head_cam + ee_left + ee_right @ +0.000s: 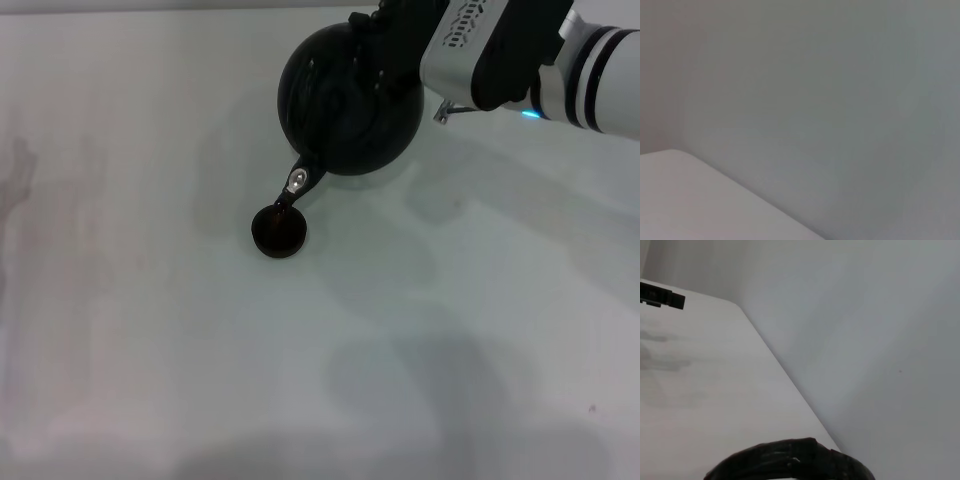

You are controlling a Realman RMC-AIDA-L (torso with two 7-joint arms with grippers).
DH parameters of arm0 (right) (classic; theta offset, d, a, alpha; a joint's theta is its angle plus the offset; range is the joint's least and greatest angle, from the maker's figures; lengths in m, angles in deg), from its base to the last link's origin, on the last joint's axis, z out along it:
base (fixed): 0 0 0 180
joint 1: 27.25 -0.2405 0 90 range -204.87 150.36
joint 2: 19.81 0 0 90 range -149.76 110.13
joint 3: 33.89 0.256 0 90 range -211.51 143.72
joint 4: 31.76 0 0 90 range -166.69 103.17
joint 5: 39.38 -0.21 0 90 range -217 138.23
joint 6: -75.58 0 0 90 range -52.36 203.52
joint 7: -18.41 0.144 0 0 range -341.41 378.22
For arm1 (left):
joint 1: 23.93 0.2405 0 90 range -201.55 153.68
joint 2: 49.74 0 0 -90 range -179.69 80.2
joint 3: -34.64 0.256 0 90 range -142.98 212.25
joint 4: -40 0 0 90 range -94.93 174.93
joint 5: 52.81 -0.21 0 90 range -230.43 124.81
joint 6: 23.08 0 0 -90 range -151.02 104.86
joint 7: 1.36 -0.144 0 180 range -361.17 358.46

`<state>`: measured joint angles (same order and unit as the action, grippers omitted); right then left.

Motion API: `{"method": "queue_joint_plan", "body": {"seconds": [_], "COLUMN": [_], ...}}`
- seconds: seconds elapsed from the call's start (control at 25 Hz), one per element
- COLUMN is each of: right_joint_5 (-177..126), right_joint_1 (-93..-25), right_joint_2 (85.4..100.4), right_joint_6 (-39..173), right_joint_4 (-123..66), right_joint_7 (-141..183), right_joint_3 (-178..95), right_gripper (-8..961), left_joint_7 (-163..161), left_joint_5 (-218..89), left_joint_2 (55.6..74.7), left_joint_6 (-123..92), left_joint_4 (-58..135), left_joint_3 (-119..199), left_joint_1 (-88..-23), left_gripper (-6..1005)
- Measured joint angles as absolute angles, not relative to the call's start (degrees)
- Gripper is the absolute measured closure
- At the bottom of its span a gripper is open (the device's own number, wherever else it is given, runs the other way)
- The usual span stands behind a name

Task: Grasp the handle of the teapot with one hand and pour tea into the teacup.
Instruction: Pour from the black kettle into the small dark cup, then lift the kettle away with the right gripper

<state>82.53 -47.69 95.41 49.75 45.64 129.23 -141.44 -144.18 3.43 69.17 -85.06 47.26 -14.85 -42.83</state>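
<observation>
Black teapot [345, 105] tilted, spout over teacup [278, 230].

Head cam looks steeply down at the table [150, 350], with the teapot [345, 105] toward the far edge. Right wrist cam sits right above the teapot [790, 462], facing the wall [865, 315]; left wrist cam sees only table and wall.

A pale, matte white tabletop [150, 350] is seen filling the head view, marked by soft grey shadows and faint smudges near its left edge. In the wrist views, the table's edge is shown against a plain grey-white wall [865, 315]. Even, diffuse light is cast throughout.
</observation>
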Motion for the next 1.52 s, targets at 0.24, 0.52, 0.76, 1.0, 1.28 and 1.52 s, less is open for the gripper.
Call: {"method": "queue_joint_plan", "body": {"seconds": [0.24, 0.52, 0.76, 1.0, 1.28, 1.52], "right_joint_5": [82.25, 82.54, 82.20, 80.15, 75.90, 74.24], "right_joint_1": [-47.56, -47.46, -47.45, -46.91, -45.89, -44.79], "right_joint_2": [95.41, 95.41, 95.41, 95.56, 95.51, 95.50], "right_joint_6": [49.74, 49.75, 49.75, 49.75, 48.94, 47.28], "right_joint_4": [45.55, 45.55, 45.24, 44.96, 44.92, 44.87], "right_joint_7": [129.32, 129.31, 129.47, 129.85, 130.01, 133.26], "right_joint_3": [-141.39, -141.46, -141.47, -141.29, -138.86, -136.93], "right_gripper": [787, 783, 780, 776, 772, 769], "left_joint_7": [-144.18, -144.18, -144.18, -144.18, -144.18, -144.11], "left_joint_5": [3.44, 3.44, 3.44, 3.44, 3.48, 3.72], "left_joint_2": [69.17, 69.17, 69.25, 69.26, 69.19, 69.17], "left_joint_6": [-84.96, -84.95, -84.95, -84.95, -84.95, -84.95], "left_joint_4": [47.45, 47.49, 47.66, 47.65, 47.64, 47.64], "left_joint_3": [-14.85, -14.84, -14.85, -14.84, -14.85, -15.12], "left_joint_1": [-42.91, -42.92, -42.94, -43.28, -43.43, -43.45], "left_gripper": [152, 153, 152, 152, 153, 152]}}
